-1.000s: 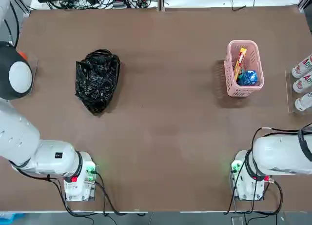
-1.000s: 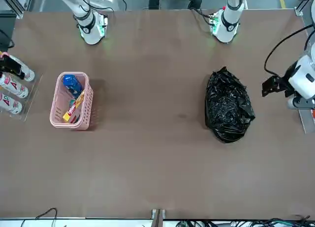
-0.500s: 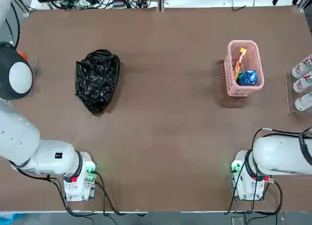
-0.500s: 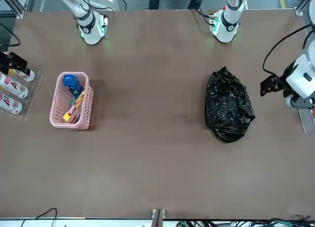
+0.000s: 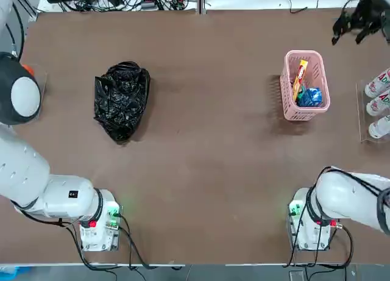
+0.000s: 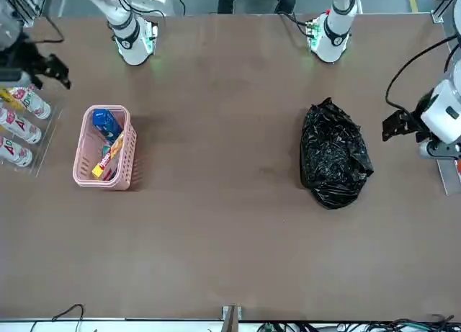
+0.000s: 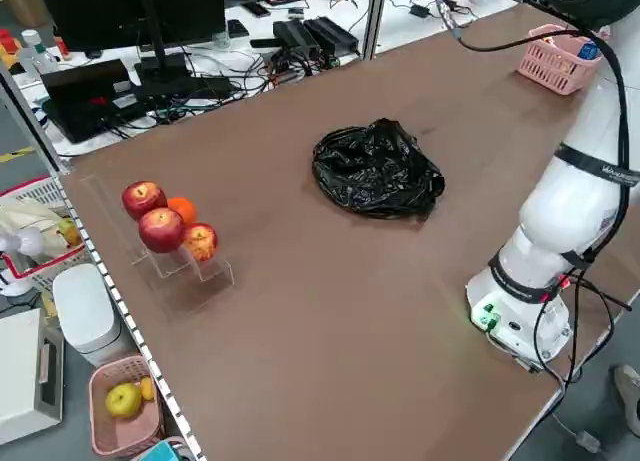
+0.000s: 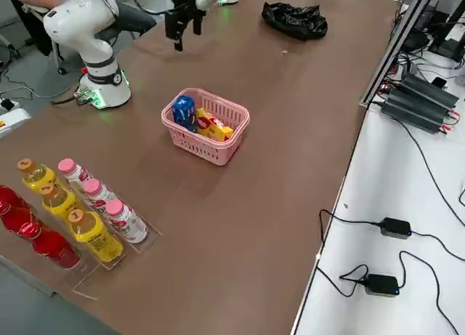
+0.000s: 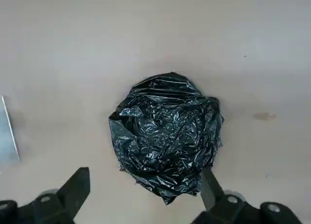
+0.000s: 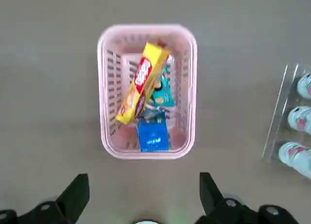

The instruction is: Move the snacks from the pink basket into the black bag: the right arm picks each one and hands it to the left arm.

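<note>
Right wrist view: pink basket [image 10: 104,83] with three snacks [image 10: 142,82] (yellow topmost).

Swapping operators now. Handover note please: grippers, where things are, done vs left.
Right gripper: open, empty, raised near the table's far right corner, over the pink basket.
Left gripper: open, empty, at the table's left edge beside the black bag.
Basket contents: yellow-orange pack, teal pack, blue pack.
Bag lies crumpled on the table.
Done: no snacks moved.
Left: right picks each snack, hands it to left, left bags it, three times.
</note>
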